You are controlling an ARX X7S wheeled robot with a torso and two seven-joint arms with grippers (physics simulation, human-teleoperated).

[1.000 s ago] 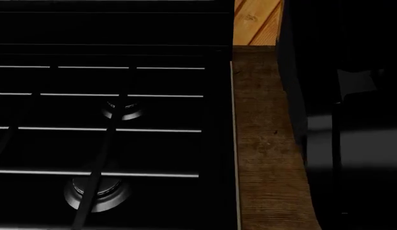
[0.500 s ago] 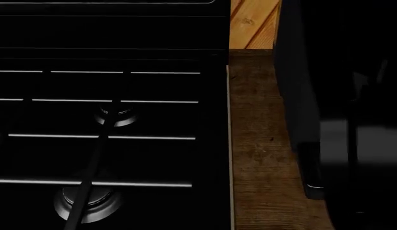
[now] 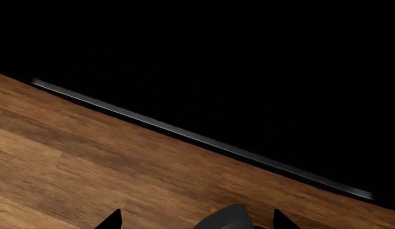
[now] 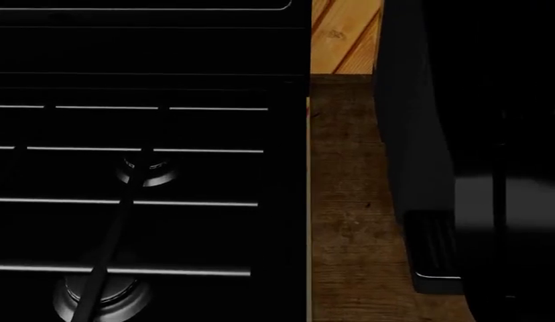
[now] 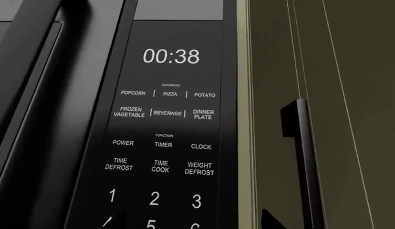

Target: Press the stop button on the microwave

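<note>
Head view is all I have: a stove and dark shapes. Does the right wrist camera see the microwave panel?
Observer: Yes, the panel is in the middle of it. The display reads 00:38.
Operator: Is the stop button visible there?
Observer: No. The keys show only down to the digits; no stop key is in frame.
Operator: And the left wrist camera?
Observer: Wood, a metal strip along a black surface, and a dark rounded object at the bottom edge.

Open air before the microwave panel (image 5: 165,143); a cabinet handle (image 5: 304,162) juts beside it, seemingly close.
</note>
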